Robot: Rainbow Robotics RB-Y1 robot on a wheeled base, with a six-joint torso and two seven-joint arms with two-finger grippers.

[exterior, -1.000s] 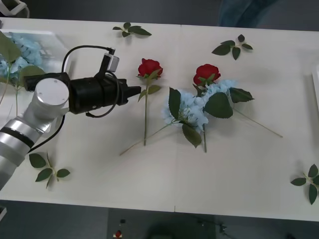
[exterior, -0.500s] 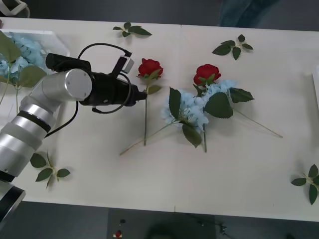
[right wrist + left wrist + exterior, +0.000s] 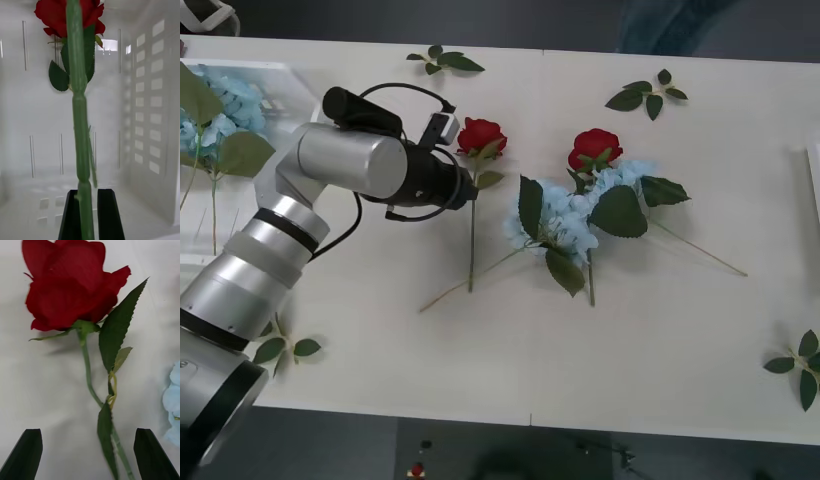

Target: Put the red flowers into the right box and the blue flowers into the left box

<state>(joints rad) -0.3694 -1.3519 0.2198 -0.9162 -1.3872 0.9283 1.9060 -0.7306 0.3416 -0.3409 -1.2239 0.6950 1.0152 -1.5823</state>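
Left gripper [image 3: 88, 453] is hovering over the white table [image 3: 660, 330] with its black fingers [image 3: 24, 452] spread wide, one on each side of a rose stem [image 3: 88, 371]. In the front view the left arm is reaching in from the left side, its tip at the stem just below the bloom of the left rose [image 3: 480, 135]. That rose is lying flat on the table, stem running toward the near edge. No contact between fingers and stem is visible.

Right gripper [image 3: 89, 212] is starting to open its black fingers, letting go of a rose's stem [image 3: 79, 112], and the rose [image 3: 71, 15] is hanging inside the right box [image 3: 150, 93], a white container with slotted walls.

A second red rose [image 3: 594, 148] is lying on the table right of the first, touching a cluster of blue flowers [image 3: 565, 215] with dark leaves. More blue flowers [image 3: 225, 100] are sitting in the left box [image 3: 285, 70] at the table's far left corner. Green leaf sprigs [image 3: 445, 58] are lying scattered near the table's edges.
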